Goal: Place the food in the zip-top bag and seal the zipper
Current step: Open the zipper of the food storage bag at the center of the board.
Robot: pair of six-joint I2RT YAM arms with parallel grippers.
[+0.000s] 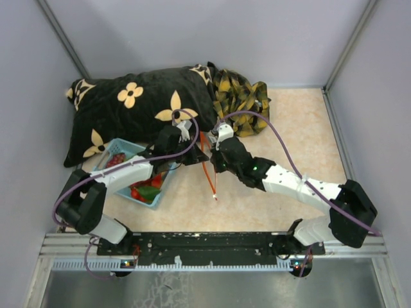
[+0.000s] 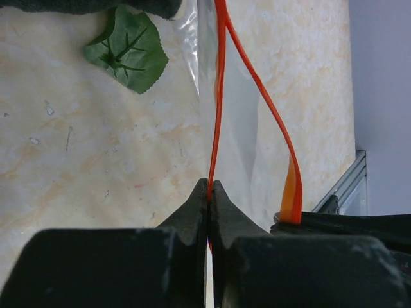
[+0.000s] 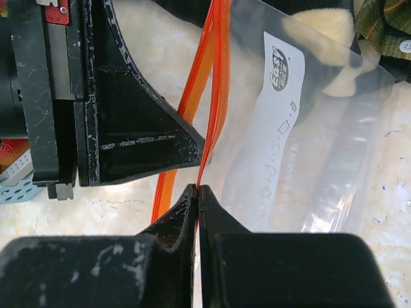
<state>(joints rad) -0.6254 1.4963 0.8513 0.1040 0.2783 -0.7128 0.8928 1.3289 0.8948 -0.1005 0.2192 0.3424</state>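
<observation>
The clear zip-top bag (image 3: 321,115) hangs between my two grippers, its mouth spread apart. Its red-orange zipper (image 1: 209,173) splits into two strips. My left gripper (image 2: 210,187) is shut on one strip (image 2: 219,96); it sits at the bag's mouth in the top view (image 1: 191,145). My right gripper (image 3: 198,188) is shut on the other strip (image 3: 215,96), facing the left one (image 1: 213,153). Food, red berries (image 1: 116,158) and red and green pieces (image 1: 145,191), lies in the light-blue basket (image 1: 126,147) under the left arm. A green leaf (image 2: 127,48) lies on the table.
A black pillow with cream flowers (image 1: 128,106) lies at the back left, with a yellow-and-black plaid cloth (image 1: 243,96) beside it. Grey walls close in on the left, the back and the right. The metal rail (image 1: 212,260) runs along the near edge.
</observation>
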